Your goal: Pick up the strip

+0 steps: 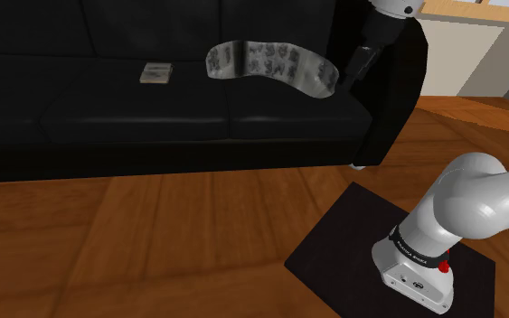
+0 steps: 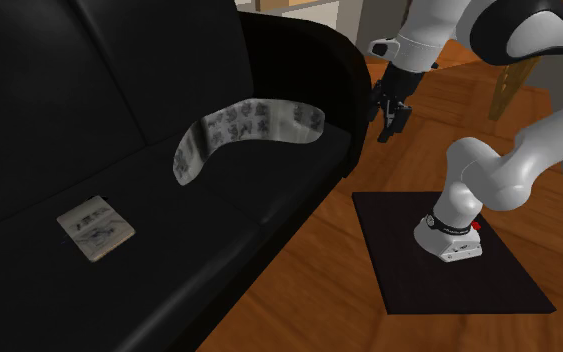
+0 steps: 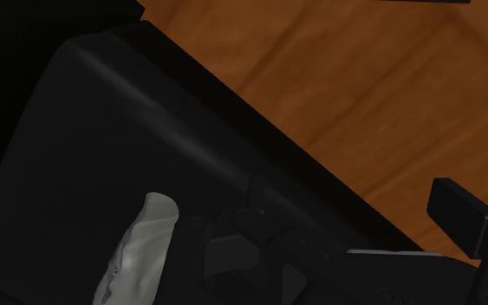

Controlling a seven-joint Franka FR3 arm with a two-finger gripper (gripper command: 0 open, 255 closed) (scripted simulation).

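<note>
Our black two-finger gripper (image 2: pixel 389 125), fingers spread, hangs beside one end of the curved grey-patterned strip (image 2: pixel 239 130), which runs away along the black sofa seat (image 2: pixel 269 190).

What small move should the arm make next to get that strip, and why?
Probably shift sideways toward the nearest end of the strip: the open gripper hangs by the sofa's armrest, apart from the strip, which lies on the seat.
</note>
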